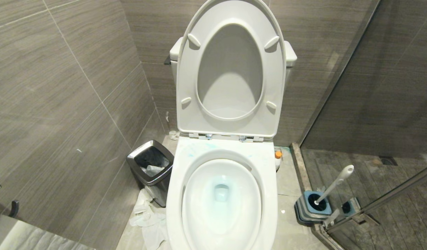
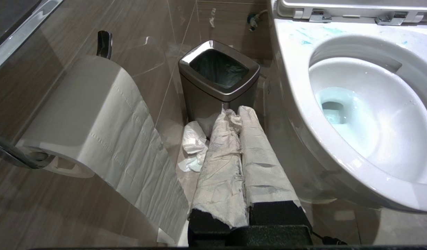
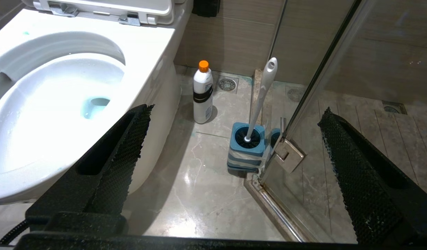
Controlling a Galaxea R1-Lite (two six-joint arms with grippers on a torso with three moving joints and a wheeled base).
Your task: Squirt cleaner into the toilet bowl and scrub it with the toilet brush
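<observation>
The white toilet bowl (image 1: 268, 194) stands with seat and lid raised; its water is pale turquoise and blue smears mark the back of the rim (image 2: 293, 86). On the floor to its right stands the cleaner (image 3: 203, 93), its orange cap (image 1: 278, 154) showing beside the bowl. The toilet brush (image 3: 263, 93) leans in its blue-and-grey holder (image 3: 246, 149) against the glass door. My left gripper (image 2: 234, 113) is shut, fingers wrapped in paper, low beside the bowl's left. My right gripper (image 3: 237, 109) hangs open above the floor, short of the brush. Neither arm shows in the head view.
A steel-rimmed waste bin (image 1: 151, 166) stands left of the bowl with crumpled paper (image 1: 147, 215) on the floor by it. A paper roll (image 2: 81, 114) hangs on the left wall. A glass shower door (image 3: 321, 69) and its metal sill bound the right side.
</observation>
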